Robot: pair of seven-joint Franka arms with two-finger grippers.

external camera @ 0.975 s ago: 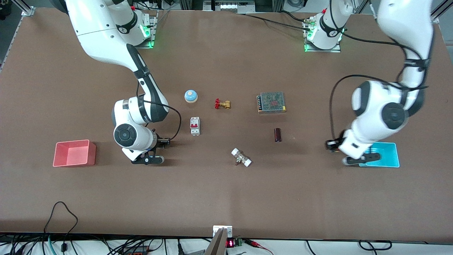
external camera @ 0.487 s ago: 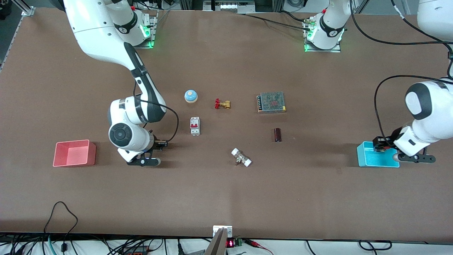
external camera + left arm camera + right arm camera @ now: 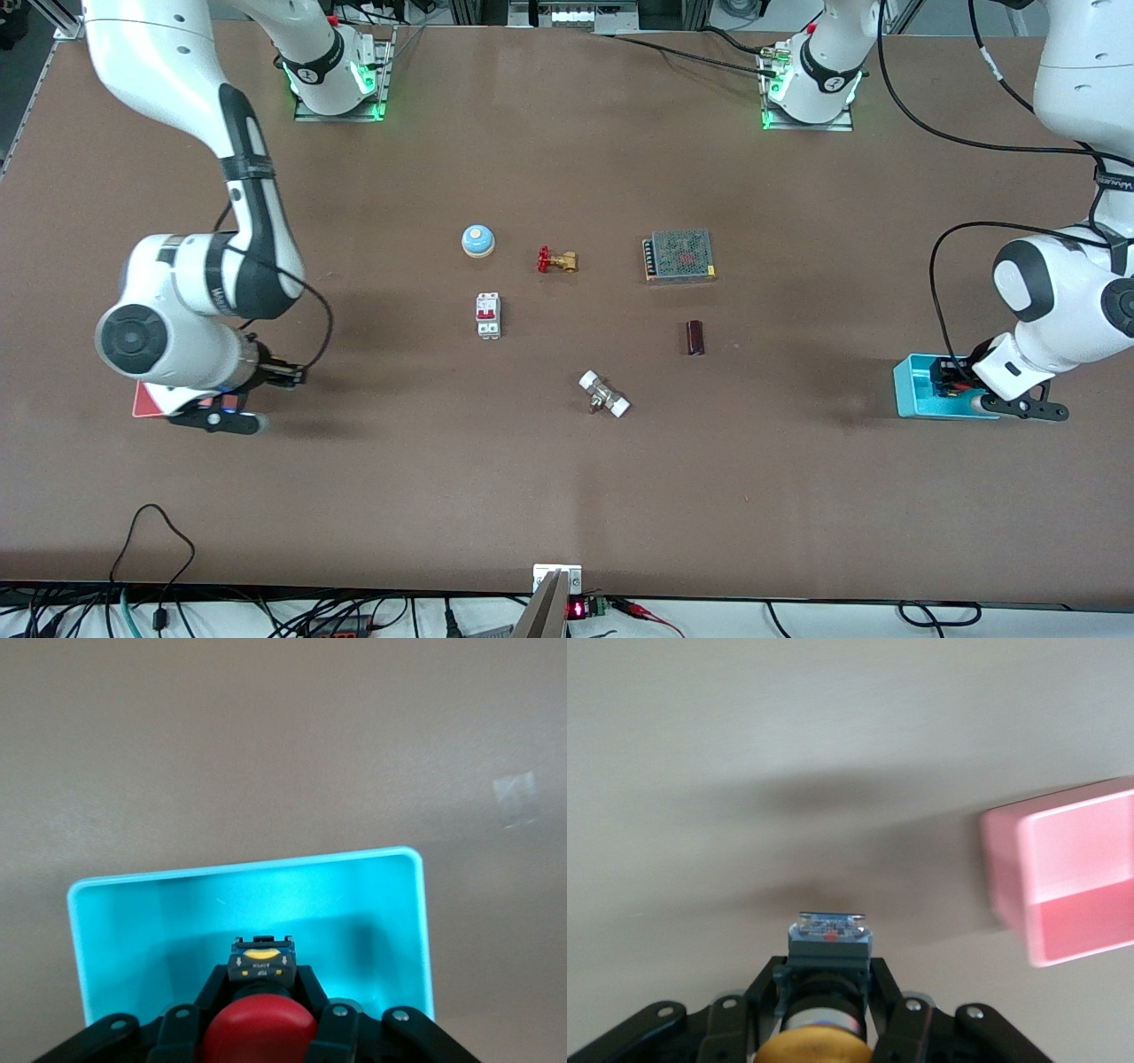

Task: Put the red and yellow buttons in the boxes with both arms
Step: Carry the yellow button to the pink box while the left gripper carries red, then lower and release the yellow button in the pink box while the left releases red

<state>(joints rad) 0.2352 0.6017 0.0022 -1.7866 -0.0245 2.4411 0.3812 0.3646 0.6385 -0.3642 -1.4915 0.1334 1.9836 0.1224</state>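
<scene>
While bent low, left fingers (image 3: 261, 992) clamping red button (image 3: 259, 1028) over cyan box (image 3: 115, 930), right fingers (image 3: 824, 992) seemingly gripping yellow button (image 3: 819, 1047) beside pink box (image 3: 1072, 868).

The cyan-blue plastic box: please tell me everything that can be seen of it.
The cyan-blue plastic box is a small open-topped rectangular bin with rounded corners, smooth glossy walls and nothing lying inside. It stands upright on the brown table at the left arm's end. The left end effector hangs over it, shut on the red-capped push button. Nothing visibly touches the box besides the table.
</scene>
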